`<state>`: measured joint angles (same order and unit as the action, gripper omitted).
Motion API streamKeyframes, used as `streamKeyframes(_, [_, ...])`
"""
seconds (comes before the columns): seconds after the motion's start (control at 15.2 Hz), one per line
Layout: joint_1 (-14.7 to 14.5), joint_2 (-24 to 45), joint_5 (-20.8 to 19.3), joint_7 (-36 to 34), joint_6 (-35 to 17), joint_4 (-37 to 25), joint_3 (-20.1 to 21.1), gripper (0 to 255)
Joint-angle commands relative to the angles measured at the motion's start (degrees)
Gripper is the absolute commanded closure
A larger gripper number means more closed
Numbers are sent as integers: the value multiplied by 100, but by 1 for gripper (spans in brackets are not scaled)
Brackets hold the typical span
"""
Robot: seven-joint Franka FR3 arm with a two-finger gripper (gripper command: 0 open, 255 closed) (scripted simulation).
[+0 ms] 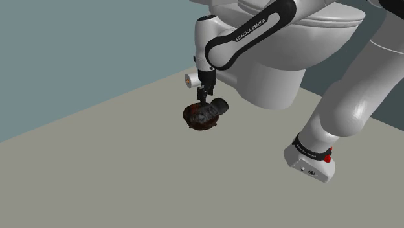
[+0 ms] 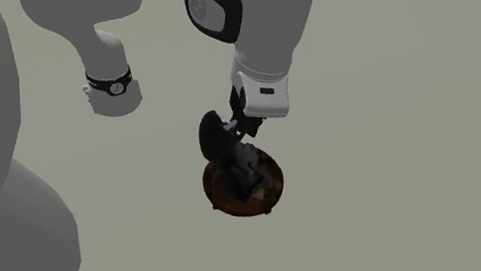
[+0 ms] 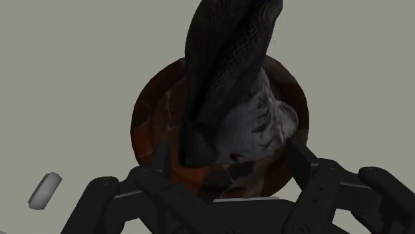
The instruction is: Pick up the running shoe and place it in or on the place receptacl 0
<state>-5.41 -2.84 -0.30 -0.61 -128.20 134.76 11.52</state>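
The shoe [image 3: 219, 80] lies in a round, dark red-brown dish [image 3: 149, 126] that sits on the pale floor [image 1: 97, 175]. Nothing else is in the dish. The shoe is black mesh along one side and mottled grey on the other. It is longer than the dish is wide: in the wrist view its black end reaches out past the rim, and in the second exterior view that end [image 2: 220, 136] sits tilted up over the edge while the rest rests inside the dish [image 2: 264, 194].

The black fingers [image 3: 161, 159] are released and stand apart, one on each side of the shoe's end nearest the camera. A strip of bare dish shows between one finger and the shoe. The other finger is just beside the grey part, and I cannot tell whether it touches.

In the shoulder view the white arm [image 1: 246, 35] comes down from the upper right, and the fingers [image 1: 203, 96] point down over the shoe [image 1: 212, 110] and dish [image 1: 193, 123]. A white toilet [image 1: 272, 71] stands just behind them, against a grey-blue wall [image 1: 78, 52].

A small white cylinder [image 3: 45, 189] lies on the floor near the dish, apart from it; in the shoulder view it sits just beside the fingers [image 1: 192, 79]
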Motion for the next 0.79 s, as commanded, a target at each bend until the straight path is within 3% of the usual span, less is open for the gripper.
streamKeyframes(0.0, [0, -1, 0, 0, 0, 0, 0, 0])
streamKeyframes(0.2, [0, 1, 0, -1, -2, 0, 0, 0])
streamKeyframes(0.46, [-5, -353, 82, 62, 753, -408, -12, 0])
streamKeyframes(0.73, [-5, -353, 82, 62, 753, -408, -12, 0])
